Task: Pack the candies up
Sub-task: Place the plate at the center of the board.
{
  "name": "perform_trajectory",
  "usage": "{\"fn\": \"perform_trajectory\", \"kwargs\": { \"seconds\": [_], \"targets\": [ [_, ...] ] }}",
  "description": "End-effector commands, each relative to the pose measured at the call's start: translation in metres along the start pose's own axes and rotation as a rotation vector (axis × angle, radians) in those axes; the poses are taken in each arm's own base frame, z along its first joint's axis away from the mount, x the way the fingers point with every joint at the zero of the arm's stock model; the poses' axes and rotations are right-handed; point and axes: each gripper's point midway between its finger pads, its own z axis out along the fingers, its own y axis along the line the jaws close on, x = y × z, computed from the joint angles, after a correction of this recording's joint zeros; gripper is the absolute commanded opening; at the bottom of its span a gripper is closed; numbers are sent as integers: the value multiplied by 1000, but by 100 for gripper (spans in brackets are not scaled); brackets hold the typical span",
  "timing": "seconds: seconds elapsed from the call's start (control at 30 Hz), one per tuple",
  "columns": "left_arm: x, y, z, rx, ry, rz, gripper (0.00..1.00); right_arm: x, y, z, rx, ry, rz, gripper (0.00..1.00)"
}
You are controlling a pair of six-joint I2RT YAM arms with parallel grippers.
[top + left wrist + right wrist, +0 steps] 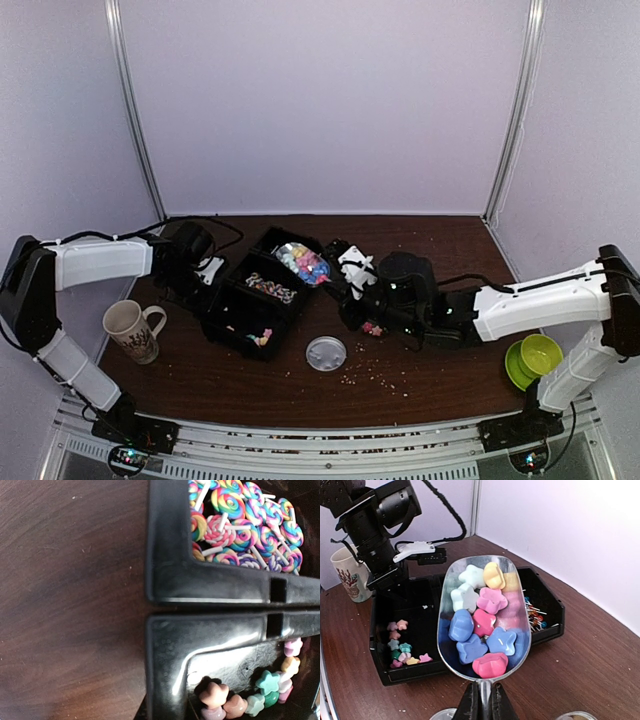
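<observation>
My right gripper (pixel 484 700) is shut on the handle of a clear scoop (pixel 442 600). The scoop carries several star-shaped candies (pixel 485 622) in blue, pink, white and yellow. It hovers over black bins (pixel 410 672) joined side by side. One bin has a few small star candies (pixel 400 647) on its floor, and these candies (pixel 240 700) also show in the left wrist view. The neighbouring bin holds swirled lollipops (pixel 240 520). My left gripper (pixel 390 577) is shut on the bins' left rim. From above, the scoop (pixel 303 262) is over the far bin.
A patterned mug (pixel 133 330) stands at the left. A round clear lid (pixel 326 353) lies in front of the bins (pixel 235 320). Stacked green bowls (pixel 533 358) sit at the right edge. Pale crumbs and pink candies (pixel 372 328) lie on the brown table.
</observation>
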Motion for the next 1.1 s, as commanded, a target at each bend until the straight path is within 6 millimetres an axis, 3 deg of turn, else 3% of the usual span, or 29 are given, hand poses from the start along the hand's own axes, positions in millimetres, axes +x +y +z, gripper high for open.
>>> {"fn": "perform_trajectory", "kwargs": {
  "seconds": [0.0,0.17,0.63,0.77,0.83,0.87,0.93,1.07],
  "targets": [
    [-54,-9,-9,46,-204,-11,0,-2,-34,-25,109,20,31,0],
    [-47,-6,4,33,-169,-21,0,4,-60,-55,176,40,68,0],
    [-38,-5,12,26,-131,-46,30,21,-83,-100,249,91,126,0],
    [-40,-7,-5,31,-160,-56,50,24,-87,-108,263,111,145,0],
    [-45,-12,-22,44,-198,-61,69,28,-89,-112,273,131,155,0],
    [-49,-12,-32,41,-223,-65,72,31,-90,-113,281,142,161,0],
    [-56,-11,-51,30,-263,-79,96,37,-92,-116,294,167,175,0],
    [-67,-8,-83,-3,-313,-104,98,50,-91,-119,299,223,204,0]
  ]
}}
